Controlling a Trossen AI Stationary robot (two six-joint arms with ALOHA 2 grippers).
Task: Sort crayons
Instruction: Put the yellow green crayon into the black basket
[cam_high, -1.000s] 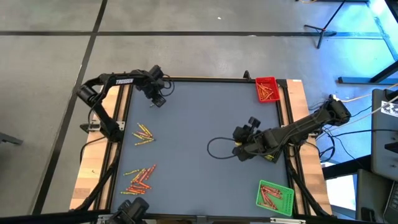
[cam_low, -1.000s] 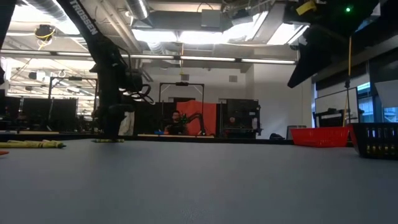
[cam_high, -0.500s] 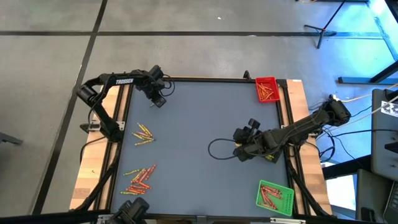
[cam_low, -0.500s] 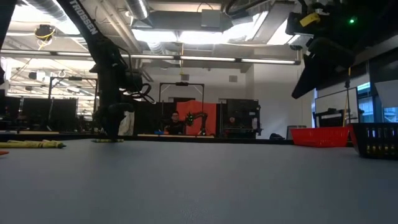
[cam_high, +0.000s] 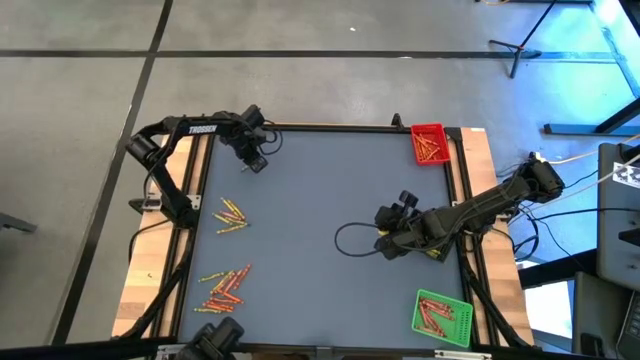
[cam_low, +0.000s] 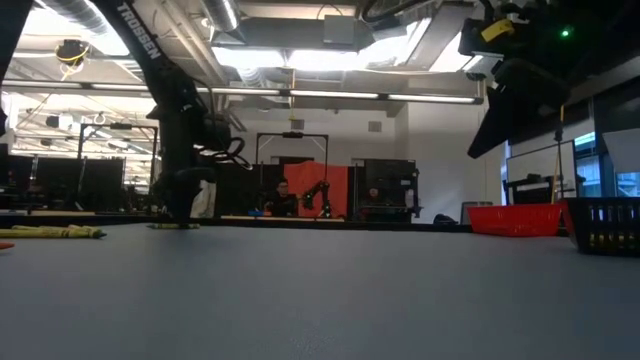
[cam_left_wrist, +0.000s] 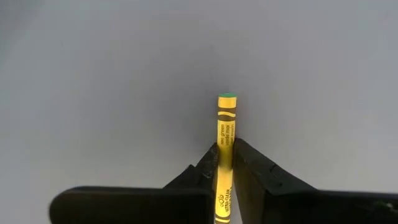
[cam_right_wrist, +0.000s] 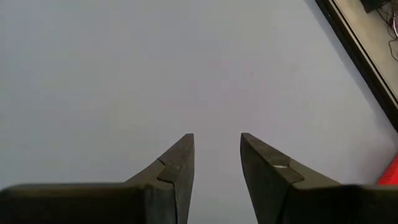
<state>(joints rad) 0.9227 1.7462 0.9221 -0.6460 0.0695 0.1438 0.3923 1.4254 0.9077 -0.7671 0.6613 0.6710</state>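
In the high view, the left arm is seen stretched along the upper left edge of the table (cam_high: 330, 190), its wrist bent down so that the left gripper (cam_high: 256, 163) is set at the mat near the upper left corner. In the left wrist view, the fingers (cam_left_wrist: 249, 168) are closed on a yellow-wrapped crayon (cam_left_wrist: 226, 134), which is clamped between them and sticks out past the tips, a green end showing.

The right arm is seen reaching in from the right edge, folded low over the middle right of the table. The right gripper (cam_high: 383, 243) is held above bare mat with its jaws parted and nothing between them.

Loose crayons are seen in two clusters at the left: a small yellow bunch (cam_high: 231, 215) at mid left and a larger red and orange heap (cam_high: 224, 288) at lower left. A red tray (cam_high: 428, 128) at the upper right and a green tray (cam_high: 442, 299) at the lower right are seen holding crayons.
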